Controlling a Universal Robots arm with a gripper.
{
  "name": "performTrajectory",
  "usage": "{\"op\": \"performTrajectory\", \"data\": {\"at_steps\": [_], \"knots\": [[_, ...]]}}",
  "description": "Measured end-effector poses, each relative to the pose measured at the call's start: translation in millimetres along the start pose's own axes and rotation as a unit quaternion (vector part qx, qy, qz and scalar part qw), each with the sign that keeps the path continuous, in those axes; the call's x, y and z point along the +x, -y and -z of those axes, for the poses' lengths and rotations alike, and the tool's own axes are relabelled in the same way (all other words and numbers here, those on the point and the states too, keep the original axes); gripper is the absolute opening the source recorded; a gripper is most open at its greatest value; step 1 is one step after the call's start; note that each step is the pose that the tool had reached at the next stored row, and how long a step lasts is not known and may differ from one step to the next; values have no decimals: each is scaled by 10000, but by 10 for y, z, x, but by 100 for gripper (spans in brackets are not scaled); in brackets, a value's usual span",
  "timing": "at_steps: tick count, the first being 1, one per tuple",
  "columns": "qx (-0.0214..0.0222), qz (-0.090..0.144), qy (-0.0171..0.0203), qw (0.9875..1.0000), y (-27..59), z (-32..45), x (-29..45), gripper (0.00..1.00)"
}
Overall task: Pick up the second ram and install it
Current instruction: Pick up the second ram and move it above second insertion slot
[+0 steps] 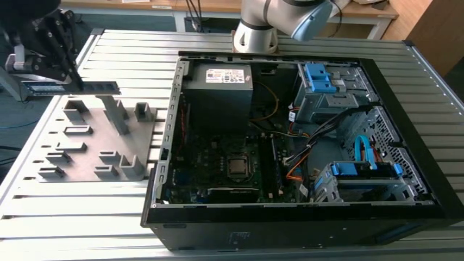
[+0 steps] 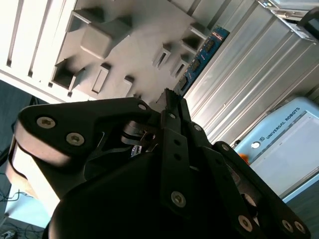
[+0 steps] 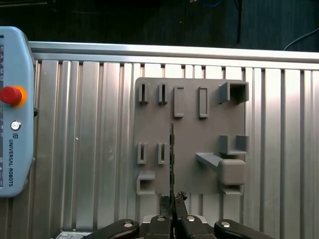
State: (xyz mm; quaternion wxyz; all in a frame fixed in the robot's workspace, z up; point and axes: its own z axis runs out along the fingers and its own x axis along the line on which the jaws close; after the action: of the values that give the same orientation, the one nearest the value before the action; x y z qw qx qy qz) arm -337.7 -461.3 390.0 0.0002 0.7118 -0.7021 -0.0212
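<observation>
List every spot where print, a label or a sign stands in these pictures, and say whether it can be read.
Light-blue pendant: a line of capital lettering along its edge, clear in both wrist views; a maker's name, not quoted.
White label on the power supply box, exterior view: print too small to read.
The second ram, held in the tool: no print can be made out.
</observation>
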Motion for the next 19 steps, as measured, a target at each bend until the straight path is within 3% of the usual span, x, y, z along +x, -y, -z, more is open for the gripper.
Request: {"op": "performTrajectory", "data": {"at_steps": [19], "knots": [[-2, 0, 0, 10000, 529, 15, 7, 14]]}}
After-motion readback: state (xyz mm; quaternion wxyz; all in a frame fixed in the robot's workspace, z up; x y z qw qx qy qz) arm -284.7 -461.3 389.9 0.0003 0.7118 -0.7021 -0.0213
